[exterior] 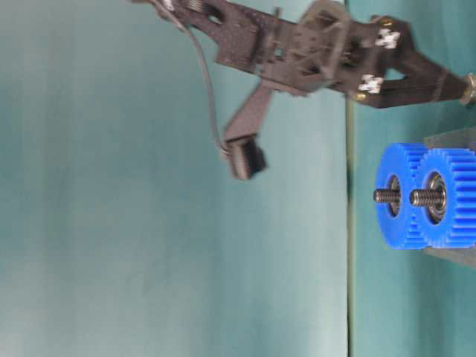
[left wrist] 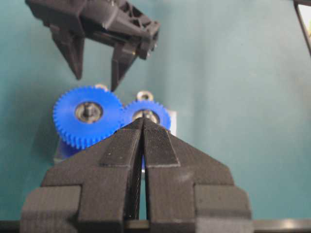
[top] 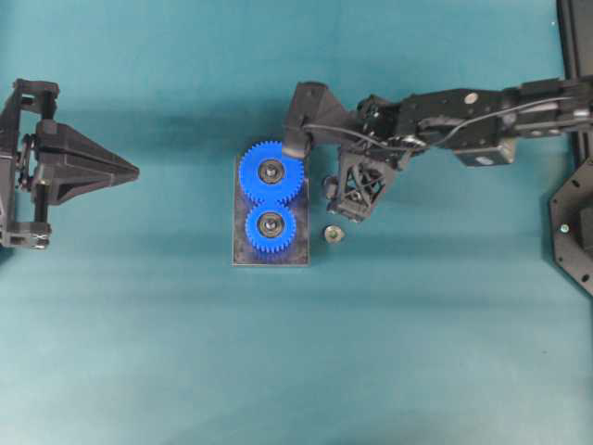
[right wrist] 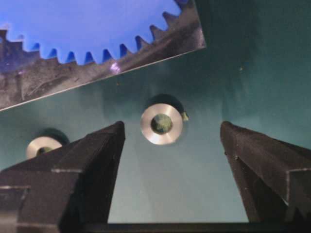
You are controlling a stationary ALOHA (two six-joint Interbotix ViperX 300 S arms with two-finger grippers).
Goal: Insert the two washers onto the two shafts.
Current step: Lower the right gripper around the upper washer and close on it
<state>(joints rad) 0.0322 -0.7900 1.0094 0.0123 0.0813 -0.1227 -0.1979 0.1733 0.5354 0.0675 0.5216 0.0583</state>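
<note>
Washer (right wrist: pixel 162 125) lies flat on the table (right wrist: pixel 204 194), just off the gear plate (right wrist: pixel 97 73), between the spread fingers of the right gripper (right wrist: pixel 172 145). Left gripper (left wrist: pixel 143 127) pressed together, holding nothing.

Silver washer (right wrist: pixel 162 124) flat on table, beside gear plate (right wrist: pixel 97 63).

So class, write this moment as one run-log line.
right gripper: open, above washer | left gripper: shut, idle | washer: on table beside plate | second washer: on table
</note>
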